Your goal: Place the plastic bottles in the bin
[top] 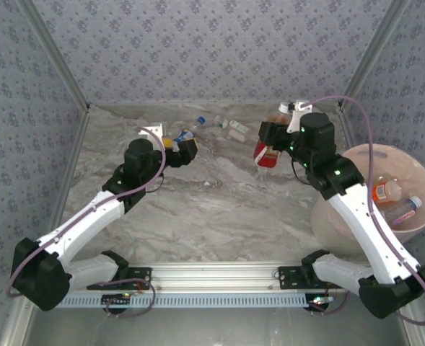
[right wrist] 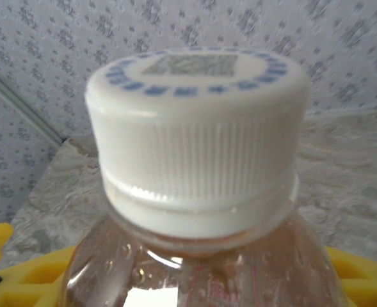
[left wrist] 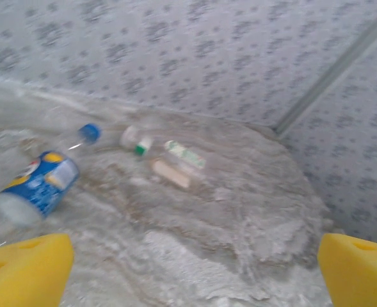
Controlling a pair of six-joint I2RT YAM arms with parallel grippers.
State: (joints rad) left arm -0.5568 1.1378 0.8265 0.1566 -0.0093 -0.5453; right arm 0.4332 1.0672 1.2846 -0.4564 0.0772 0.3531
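In the top view the right gripper (top: 271,144) is closed on a red-labelled bottle (top: 261,152) and holds it above the table (top: 219,216), to the left of the bin (top: 414,164) and not yet over it. I think the step in hand is the carry: the arm should swing the bottle to the right until it is well inside the rim and only then release, because a drop at the edge could bounce out. In the bin lie an orange-labelled bottle (top: 387,191) and a clear bottle with a blue cap (top: 405,209). The left gripper (top: 186,150) is near the loose bottles (top: 223,128) at the far side of the table. In the left wrist view its yellow fingertips (left wrist: 28,268) stand wide apart with nothing between them, and a blue-labelled bottle (left wrist: 40,184) lies on its side ahead to the left. In the right wrist view the held bottle shows a white ribbed cap (right wrist: 198,128) with blue print on top and a clear, pinkish, smooth body, probably slippery; the yellow pads (right wrist: 28,281) sit low on both sides of it
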